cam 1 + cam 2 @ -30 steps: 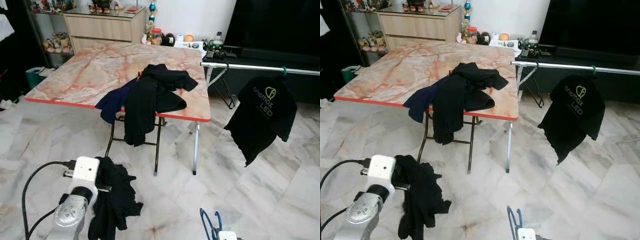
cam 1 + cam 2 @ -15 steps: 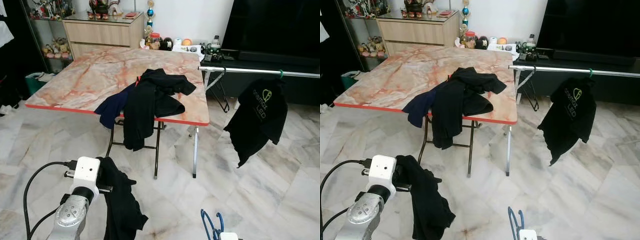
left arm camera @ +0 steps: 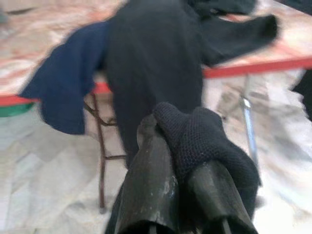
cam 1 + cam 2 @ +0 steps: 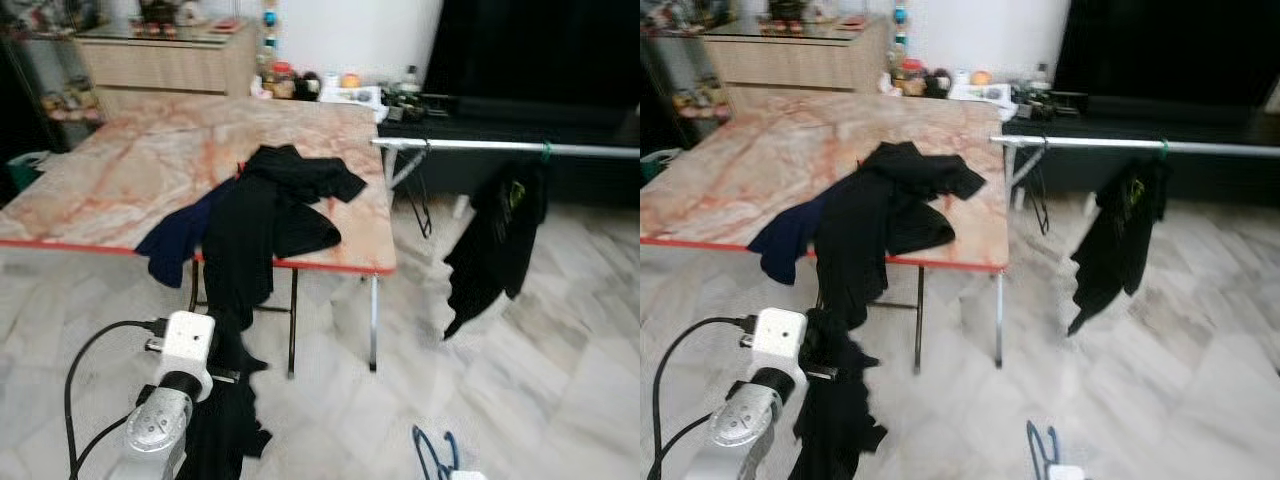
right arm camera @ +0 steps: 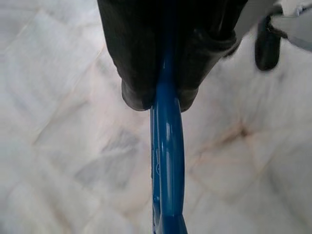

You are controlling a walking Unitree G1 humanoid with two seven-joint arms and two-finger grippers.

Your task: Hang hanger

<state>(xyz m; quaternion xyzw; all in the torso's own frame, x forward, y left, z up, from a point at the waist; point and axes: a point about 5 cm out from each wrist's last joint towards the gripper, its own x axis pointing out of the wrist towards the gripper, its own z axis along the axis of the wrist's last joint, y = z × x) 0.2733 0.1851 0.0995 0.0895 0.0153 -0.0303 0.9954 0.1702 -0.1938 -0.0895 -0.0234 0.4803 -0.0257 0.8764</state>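
Camera has swung; black garment (image 4: 225,425) hangs lower (blurred frames).

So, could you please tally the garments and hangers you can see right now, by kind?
Black garments: 3, the one in the left gripper as black cloth, the pile on the table, the shirt on the rail.
Navy garments: 1, on the table edge.
Blue hangers: 1, in the right gripper.
Black hangers: 1, on the rail.
Green hangers: 1, holding the shirt on the rail.
Total: 7.

Blue plastic hanger (image 5: 166,146), clamped edge-on between black fingers (image 5: 139,58), above marble floor
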